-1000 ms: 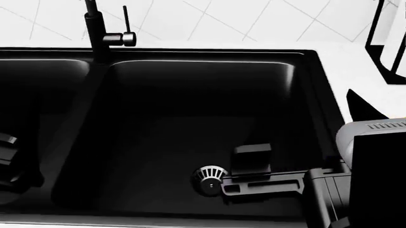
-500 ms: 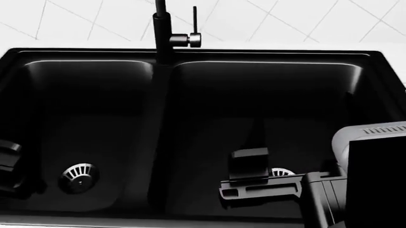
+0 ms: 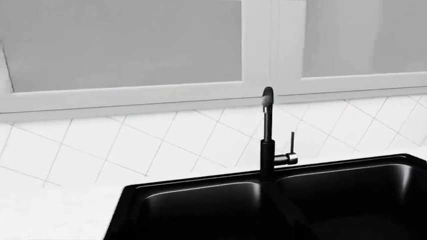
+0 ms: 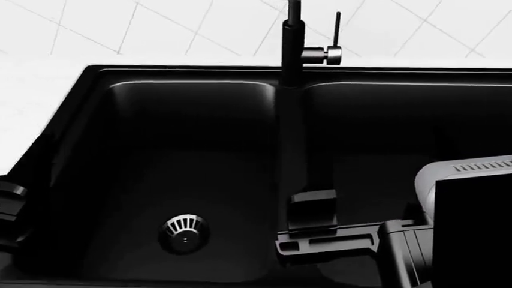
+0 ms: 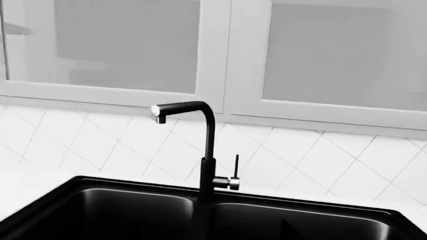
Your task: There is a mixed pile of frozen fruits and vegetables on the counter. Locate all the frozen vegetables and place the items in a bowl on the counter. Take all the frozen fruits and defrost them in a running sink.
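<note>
No frozen fruit, vegetable or bowl is in view. A black double sink (image 4: 184,69) fills the head view, with a black faucet (image 4: 293,48) on the divider and no water visibly running. The left basin's drain (image 4: 184,233) shows. My right gripper (image 4: 320,231) hangs over the divider near the sink's front, its fingers apart with nothing between them. Only an edge of my left gripper (image 4: 9,210) shows at the sink's left rim. The sink (image 3: 200,185) and faucet (image 3: 267,145) show in the left wrist view, and the faucet (image 5: 208,150) in the right wrist view; neither shows its jaws.
White counter (image 4: 40,108) lies left of the sink, with a white tiled wall (image 4: 200,24) behind. The faucet's lever handle (image 4: 332,54) sticks out to the right. Glass-fronted wall cabinets (image 5: 220,55) hang above the sink.
The head view has swung left: the sink and faucet have slid right in it, and the left basin with its drain has come into view. Both arms keep their place in the view.
</note>
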Motion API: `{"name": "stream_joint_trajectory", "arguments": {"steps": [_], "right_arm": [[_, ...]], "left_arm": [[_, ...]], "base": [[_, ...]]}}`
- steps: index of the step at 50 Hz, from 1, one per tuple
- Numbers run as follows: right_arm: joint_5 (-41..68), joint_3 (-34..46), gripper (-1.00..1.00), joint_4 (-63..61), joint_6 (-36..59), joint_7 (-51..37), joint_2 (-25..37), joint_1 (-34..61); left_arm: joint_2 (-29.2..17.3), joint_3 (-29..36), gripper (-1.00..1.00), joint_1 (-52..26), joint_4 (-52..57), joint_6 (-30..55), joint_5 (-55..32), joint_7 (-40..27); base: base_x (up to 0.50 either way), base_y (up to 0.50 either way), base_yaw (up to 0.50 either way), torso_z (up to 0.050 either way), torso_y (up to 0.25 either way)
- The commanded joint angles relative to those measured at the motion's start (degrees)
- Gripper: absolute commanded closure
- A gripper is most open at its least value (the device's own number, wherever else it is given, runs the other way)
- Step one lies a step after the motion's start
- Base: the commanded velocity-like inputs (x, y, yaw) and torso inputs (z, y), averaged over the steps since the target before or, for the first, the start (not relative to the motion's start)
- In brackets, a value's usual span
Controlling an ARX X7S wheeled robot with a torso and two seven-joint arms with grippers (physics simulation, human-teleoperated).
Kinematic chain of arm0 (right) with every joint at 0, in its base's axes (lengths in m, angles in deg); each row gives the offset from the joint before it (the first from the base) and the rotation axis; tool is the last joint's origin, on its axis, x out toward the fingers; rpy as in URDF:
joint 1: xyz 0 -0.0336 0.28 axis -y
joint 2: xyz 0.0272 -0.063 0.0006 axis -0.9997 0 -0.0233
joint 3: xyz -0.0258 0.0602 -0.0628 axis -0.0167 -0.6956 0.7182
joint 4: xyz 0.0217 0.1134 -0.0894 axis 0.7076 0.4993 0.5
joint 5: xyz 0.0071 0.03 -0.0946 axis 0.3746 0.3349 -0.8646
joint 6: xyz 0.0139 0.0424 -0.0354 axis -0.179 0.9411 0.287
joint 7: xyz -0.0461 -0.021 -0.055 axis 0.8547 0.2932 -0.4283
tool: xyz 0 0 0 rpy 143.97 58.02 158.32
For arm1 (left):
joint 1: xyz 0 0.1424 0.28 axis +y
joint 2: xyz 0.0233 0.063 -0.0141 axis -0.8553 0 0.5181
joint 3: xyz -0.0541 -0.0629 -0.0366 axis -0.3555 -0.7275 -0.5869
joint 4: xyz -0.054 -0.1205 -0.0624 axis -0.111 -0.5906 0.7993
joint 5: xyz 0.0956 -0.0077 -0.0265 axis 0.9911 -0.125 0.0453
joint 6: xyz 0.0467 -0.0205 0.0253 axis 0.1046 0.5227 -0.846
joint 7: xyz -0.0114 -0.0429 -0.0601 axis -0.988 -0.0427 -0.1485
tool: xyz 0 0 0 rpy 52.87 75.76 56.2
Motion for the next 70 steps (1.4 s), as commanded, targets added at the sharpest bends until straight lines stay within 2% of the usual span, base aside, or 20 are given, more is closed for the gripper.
{"name": "stream_joint_trajectory", "arguments": {"steps": [1,28,58,70], "right_arm": [[-0.4,0.1,-1.00,0.0,-0.2,0.4,-0.1,-0.1],[0.5,1.5,-1.00,0.3,1.2,-0.2,-0.3,2.3],[-1.1,1.0,-1.00,-0.1,-0.3,0.5,-0.2,-0.4],[-1.7,0.9,-1.00,0.4,-0.7,0.9,-0.3,-0.9]], "left_arm": [[0.3,0.3,-1.00,0.4,-0.1,0.0,1.0,0.2],[0.0,0.3,-1.00,0.9,-0.4,-0.4,1.7,1.1],[-0.6,0.3,-1.00,1.4,-0.2,-0.7,1.9,1.6],[0.3,1.5,-1.00,1.4,-0.3,-0.3,2.4,1.9]], "base": [[0.05,0.50,0.00,0.000,0.000],[0.00,0.50,0.00,0.000,0.000],[0.00,0.50,0.00,0.000,0.000],[0.32,0.41,0.00,0.000,0.000]]}}
